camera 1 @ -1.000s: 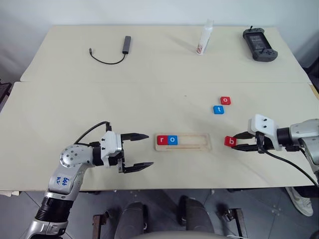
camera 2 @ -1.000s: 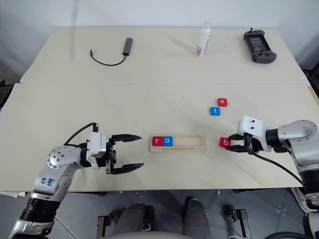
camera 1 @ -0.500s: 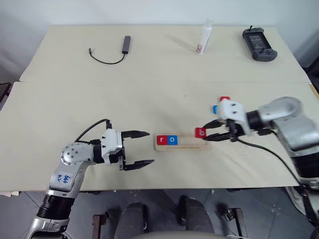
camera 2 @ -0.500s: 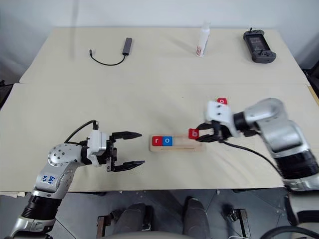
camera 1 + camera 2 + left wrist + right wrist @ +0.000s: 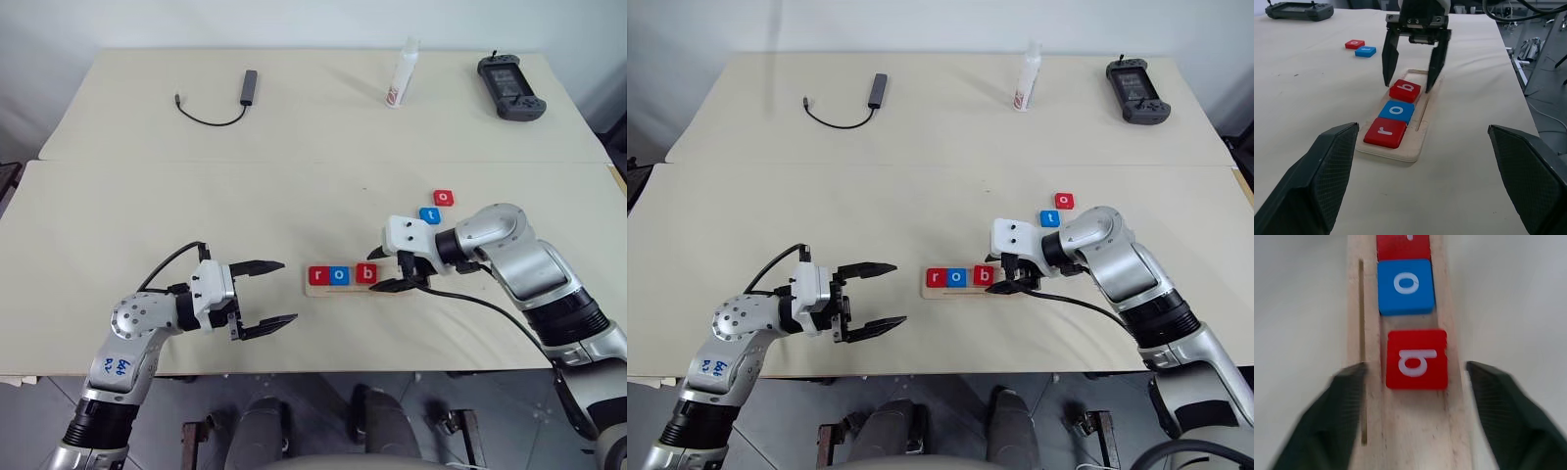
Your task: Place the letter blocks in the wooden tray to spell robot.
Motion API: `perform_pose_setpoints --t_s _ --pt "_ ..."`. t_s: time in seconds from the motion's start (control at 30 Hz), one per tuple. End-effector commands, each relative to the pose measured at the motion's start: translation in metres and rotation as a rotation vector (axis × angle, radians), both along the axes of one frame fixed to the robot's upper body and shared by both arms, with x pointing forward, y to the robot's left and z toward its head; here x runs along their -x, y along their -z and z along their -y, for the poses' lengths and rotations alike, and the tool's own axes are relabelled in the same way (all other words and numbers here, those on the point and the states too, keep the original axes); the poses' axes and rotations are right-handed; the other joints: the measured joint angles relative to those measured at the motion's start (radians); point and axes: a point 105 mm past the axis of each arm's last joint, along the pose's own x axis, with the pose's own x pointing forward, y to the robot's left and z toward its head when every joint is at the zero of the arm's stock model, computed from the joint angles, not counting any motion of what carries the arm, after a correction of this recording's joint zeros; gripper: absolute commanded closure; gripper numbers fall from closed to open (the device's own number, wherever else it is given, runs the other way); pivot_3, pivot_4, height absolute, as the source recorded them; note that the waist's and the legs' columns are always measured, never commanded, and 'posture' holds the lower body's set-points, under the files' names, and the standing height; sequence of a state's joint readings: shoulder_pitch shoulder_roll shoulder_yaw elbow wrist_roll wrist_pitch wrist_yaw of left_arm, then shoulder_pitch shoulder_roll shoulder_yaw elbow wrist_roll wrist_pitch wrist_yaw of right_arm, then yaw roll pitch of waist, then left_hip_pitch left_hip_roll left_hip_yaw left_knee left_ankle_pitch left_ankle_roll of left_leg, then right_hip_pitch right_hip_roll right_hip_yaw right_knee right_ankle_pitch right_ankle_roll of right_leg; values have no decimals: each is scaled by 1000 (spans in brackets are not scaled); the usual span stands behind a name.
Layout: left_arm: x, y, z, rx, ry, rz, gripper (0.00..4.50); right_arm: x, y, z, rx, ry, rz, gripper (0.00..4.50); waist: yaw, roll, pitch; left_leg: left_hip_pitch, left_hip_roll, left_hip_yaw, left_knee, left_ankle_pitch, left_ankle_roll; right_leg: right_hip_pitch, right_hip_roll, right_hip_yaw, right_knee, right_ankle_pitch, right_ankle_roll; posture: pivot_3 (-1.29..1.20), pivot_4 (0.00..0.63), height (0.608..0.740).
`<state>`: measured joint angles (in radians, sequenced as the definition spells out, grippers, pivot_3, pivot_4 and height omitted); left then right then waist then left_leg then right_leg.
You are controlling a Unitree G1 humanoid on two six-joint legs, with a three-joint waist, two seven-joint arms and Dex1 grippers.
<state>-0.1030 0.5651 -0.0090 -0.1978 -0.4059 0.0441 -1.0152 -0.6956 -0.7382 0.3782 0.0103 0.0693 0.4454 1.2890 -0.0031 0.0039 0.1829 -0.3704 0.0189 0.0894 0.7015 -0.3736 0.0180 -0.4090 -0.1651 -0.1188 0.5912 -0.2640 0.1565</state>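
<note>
The wooden tray [image 5: 338, 291] lies at the near middle of the table. Three letter blocks sit in it in a row: red r [image 5: 316, 276], blue o [image 5: 339, 276] and red b [image 5: 365, 274]. My right gripper [image 5: 381, 271] is open, one finger on each side of the b block [image 5: 1405, 90] without gripping it. The b [image 5: 1417, 359] sits slightly apart from the o. A blue t [image 5: 429, 214] and a red o [image 5: 443, 197] lie loose on the table, further back and to the right. My left gripper [image 5: 288, 291] hangs open and empty just left of the tray.
At the far side are a black cable with a hub [image 5: 245, 88], a white bottle [image 5: 402, 73] and a black handheld controller [image 5: 510, 86]. A seam crosses the table behind the tray. The table's front edge runs on the near side of both grippers.
My right gripper carried the red b leftward from the table's right side into the tray beside the blue o, then opened off it. The left gripper stayed where it was.
</note>
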Motion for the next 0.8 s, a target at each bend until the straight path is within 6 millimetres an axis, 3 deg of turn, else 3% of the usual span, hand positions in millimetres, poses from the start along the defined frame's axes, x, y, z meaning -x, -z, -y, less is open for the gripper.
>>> perform_pose_setpoints --t_s 0.03,0.17,0.27,0.5,0.63,0.8 --pt "3 -10 1 4 5 44 0 2 -21 8 -36 10 42 11 1 0 0 0 0 0 0 0 0 0 0 0 0 0 0 0 150 740" --pt "3 -10 0 3 2 43 0 2 -27 19 -46 37 48 11 1 0 0 0 0 0 0 0 0 0 0 0 0 0 0 0 150 740" --pt "4 -9 0 2 3 42 0 -3 -24 31 -41 94 62 613 0 0 0 0 0 0 0 0 0 0 0 0 0 0 0 0 150 740" --pt "2 -10 -1 0 0 46 0 -7 -13 28 -34 102 74 3020 0 0 0 0 0 0 0 0 0 0 0 0 0 0 0 0 150 740" --pt "1 -11 -1 -1 -6 50 0 -1 -6 14 -33 60 29 4377 -1 0 0 0 0 0 0 0 0 0 0 0 0 0 0 0 150 740" --pt "2 -11 -1 2 -16 52 0 6 -5 0 -36 14 -4 4445 1 0 0 0 0 0 0 0 0 0 0 0 0 0 0 0 150 740"
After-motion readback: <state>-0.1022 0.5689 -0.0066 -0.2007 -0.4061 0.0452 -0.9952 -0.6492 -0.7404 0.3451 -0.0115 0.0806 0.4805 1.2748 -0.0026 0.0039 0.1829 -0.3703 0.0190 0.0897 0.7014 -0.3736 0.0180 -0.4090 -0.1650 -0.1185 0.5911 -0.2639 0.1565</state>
